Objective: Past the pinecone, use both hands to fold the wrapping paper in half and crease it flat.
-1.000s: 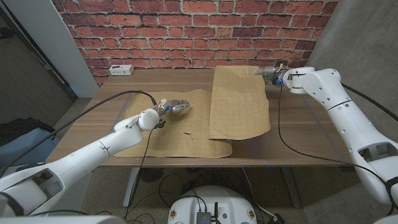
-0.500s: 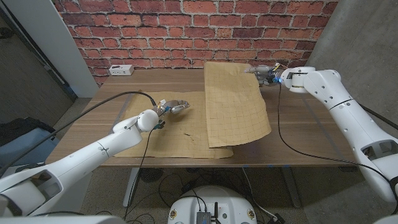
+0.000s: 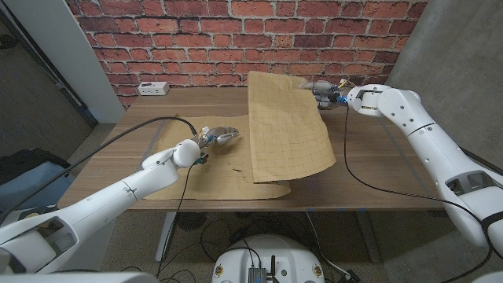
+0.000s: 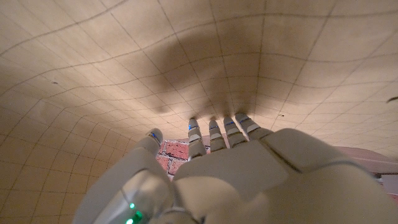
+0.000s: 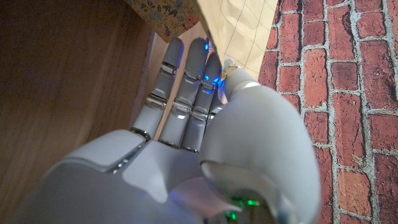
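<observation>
The brown gridded wrapping paper (image 3: 287, 130) lies across the wooden table (image 3: 393, 157), with its right part lifted into a steep flap. My right hand (image 3: 324, 90) pinches the flap's far top corner, above the table's back edge. In the right wrist view the thumb and fingers of that hand (image 5: 199, 124) hold the paper's corner (image 5: 239, 25), and a floral printed side (image 5: 165, 12) shows beyond. My left hand (image 3: 218, 134) rests with fingers stretched out on the flat left part of the sheet. The left wrist view has this hand (image 4: 249, 174) touching the paper (image 4: 124, 62) with its fingertips.
A white box sits at the table's back left, by the brick wall. A black cable runs along my left arm over the paper's left part. Bare wood lies right of the sheet.
My right hand has carried the paper's corner to the left and the flap now stands steeper, swung further over the sheet. The left hand has stayed where it was.
</observation>
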Controlling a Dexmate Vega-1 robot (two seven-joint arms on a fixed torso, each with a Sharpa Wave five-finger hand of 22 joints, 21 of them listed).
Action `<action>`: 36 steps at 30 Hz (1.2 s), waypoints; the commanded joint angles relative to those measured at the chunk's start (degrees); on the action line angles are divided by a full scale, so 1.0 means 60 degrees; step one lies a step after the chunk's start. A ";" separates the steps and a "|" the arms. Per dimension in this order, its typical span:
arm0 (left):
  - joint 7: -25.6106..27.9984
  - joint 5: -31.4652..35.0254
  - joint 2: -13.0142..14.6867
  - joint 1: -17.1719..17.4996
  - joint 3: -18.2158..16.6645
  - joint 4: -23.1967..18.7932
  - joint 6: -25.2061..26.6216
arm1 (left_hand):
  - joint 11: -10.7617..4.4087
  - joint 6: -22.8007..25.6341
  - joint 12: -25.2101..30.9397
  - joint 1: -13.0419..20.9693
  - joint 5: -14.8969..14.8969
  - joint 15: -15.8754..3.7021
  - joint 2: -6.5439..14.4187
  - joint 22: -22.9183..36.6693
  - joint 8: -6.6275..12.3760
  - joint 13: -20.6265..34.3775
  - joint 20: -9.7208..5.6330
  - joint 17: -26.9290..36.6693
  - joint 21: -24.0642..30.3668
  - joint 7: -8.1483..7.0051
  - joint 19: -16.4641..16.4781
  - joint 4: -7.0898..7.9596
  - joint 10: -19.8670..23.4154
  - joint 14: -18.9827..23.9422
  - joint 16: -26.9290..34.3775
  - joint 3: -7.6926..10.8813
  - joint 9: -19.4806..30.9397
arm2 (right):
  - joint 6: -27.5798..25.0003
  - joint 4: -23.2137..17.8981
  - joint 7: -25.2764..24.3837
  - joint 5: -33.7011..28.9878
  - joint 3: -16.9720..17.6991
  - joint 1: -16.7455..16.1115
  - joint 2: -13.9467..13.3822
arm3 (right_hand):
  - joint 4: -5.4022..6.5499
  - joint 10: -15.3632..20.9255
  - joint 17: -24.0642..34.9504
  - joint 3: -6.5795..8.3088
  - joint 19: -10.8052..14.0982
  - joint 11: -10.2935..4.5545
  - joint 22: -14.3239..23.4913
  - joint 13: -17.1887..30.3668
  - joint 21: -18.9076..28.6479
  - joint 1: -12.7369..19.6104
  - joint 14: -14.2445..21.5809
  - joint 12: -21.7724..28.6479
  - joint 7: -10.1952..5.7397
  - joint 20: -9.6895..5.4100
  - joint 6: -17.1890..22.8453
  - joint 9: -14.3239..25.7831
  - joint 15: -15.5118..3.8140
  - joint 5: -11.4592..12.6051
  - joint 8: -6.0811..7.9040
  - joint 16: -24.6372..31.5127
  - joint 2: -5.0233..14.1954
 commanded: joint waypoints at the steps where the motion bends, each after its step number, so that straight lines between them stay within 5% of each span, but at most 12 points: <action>1: 0.0193 -0.0069 0.0018 0.0156 -0.0100 -0.0058 -0.0028 | -0.0006 0.0040 0.0003 -0.0085 0.0016 -0.0166 0.0042 0.0069 -0.0037 0.0024 0.0200 0.0022 0.0057 0.0052 0.0320 0.0072 0.0035 0.0047 0.0024 0.0018 0.0055 | 0.0363 0.0880 -0.0114 0.0435 -0.0297 0.0365 0.0660 | 0.0009 0.0003 -0.0230 -0.0023 0.0202 -0.0007 0.0016 -0.0118 0.0208 0.0060 0.0054 -0.0075 0.0205 -0.0101 0.0177 0.0219 -0.0189 -0.0018 0.0005 -0.0068 0.0108; 20: 0.0400 -0.0221 0.0040 0.0315 -0.0235 0.0031 -0.0330 | 0.0000 0.0048 0.0004 -0.0101 0.0021 -0.0186 0.0039 0.0070 -0.0044 0.0024 0.0191 0.0021 0.0023 0.0040 0.0342 0.0075 0.0056 0.0086 0.0032 0.0027 0.0055 | 0.0179 0.1287 -0.1180 -0.0416 -0.1251 0.0875 0.1290 | 0.0043 0.0008 -0.0511 0.0133 0.0381 0.0014 0.0010 -0.0331 0.0664 -0.0056 0.0468 -0.0146 0.0179 -0.0172 0.0170 0.0281 -0.0252 -0.0033 -0.0077 -0.0430 0.0101; 32: 0.1393 -0.0869 0.0176 0.0915 -0.1108 -0.0225 -0.1373 | -0.0001 0.0210 0.0102 -0.0115 0.0025 -0.0113 0.0029 0.0070 -0.0002 0.0022 0.0247 0.0014 0.0027 0.0134 0.0524 0.0069 0.0370 0.0382 0.0105 0.0043 0.0055 | 0.0232 0.0853 -0.2007 -0.2010 -0.2055 0.1158 0.1358 | 0.0009 0.0021 -0.0472 0.0222 0.0319 0.0018 -0.0002 -0.0379 0.0829 -0.0073 0.0544 -0.0139 0.0172 -0.0164 0.0198 0.0273 -0.0259 -0.0023 -0.0127 -0.0552 0.0056; 36: 0.2126 -0.0922 0.0133 0.1255 -0.1473 -0.0397 -0.1613 | 0.0100 0.0571 0.0180 -0.0112 0.0049 -0.0071 0.0123 0.0071 0.0087 0.0020 0.0281 0.0014 0.0063 0.0368 0.0786 0.0091 0.0706 0.0735 0.0159 0.0110 0.0057 | 0.0187 0.0650 -0.2438 -0.2610 -0.2295 0.1182 0.1380 | 0.0008 0.0040 -0.0455 0.0245 0.0297 0.0036 -0.0007 -0.0382 0.0887 -0.0093 0.0559 -0.0124 0.0167 -0.0161 0.0226 0.0287 -0.0270 -0.0025 -0.0127 -0.0596 0.0035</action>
